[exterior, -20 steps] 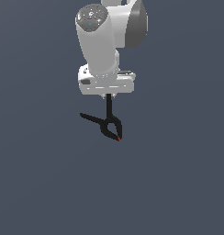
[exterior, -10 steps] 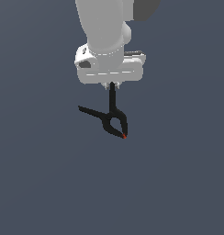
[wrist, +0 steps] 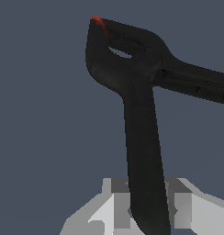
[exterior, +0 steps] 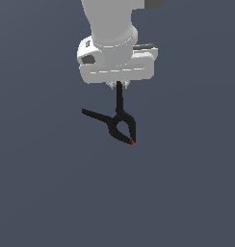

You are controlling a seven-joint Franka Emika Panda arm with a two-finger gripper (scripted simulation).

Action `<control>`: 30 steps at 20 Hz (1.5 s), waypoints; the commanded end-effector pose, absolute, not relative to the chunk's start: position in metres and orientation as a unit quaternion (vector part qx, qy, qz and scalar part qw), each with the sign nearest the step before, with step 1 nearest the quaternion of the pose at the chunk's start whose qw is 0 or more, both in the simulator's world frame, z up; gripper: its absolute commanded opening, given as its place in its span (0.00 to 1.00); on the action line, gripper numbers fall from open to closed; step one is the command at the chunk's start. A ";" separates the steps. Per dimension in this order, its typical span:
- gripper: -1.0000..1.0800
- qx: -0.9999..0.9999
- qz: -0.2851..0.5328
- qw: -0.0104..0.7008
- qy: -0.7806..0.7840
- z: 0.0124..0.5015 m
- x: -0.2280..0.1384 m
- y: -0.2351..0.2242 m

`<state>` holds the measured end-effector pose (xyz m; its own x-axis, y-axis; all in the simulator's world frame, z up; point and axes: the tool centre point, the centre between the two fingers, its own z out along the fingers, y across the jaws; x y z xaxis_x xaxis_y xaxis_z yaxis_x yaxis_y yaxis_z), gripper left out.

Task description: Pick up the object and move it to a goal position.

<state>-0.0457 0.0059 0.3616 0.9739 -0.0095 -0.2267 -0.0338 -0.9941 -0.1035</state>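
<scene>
Gripper: the white gripper [exterior: 119,86] hangs from the arm [exterior: 111,24] with its fingers pointing down; in the exterior view only the short stubs of them show below the wide white body.
Fingers: the two grey fingers [wrist: 118,206] are pressed in on one handle of the clamp, one on each side of it, as the wrist view shows; the handle fills the gap between them.
Clamp: the black clamp [exterior: 118,123] hangs below the fingers, off any surface, against a plain dark blue-grey background.
Held handle: it runs straight down from between the fingers to the pivot, close to upright.
Free handle: it splays out from the pivot toward the exterior view's left, rising a little, well clear of the fingers and touching nothing.
Clamp jaws: the looped end lies beyond the pivot, on the far side from the fingers, with a small opening showing inside the loop.
Red tip: a tiny red-orange tip [wrist: 98,21] sits at the very end of the loop, the point of the clamp farthest from the fingers.
</scene>
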 end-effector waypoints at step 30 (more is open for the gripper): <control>0.00 -0.992 0.114 0.053 0.011 0.435 -0.023 -0.008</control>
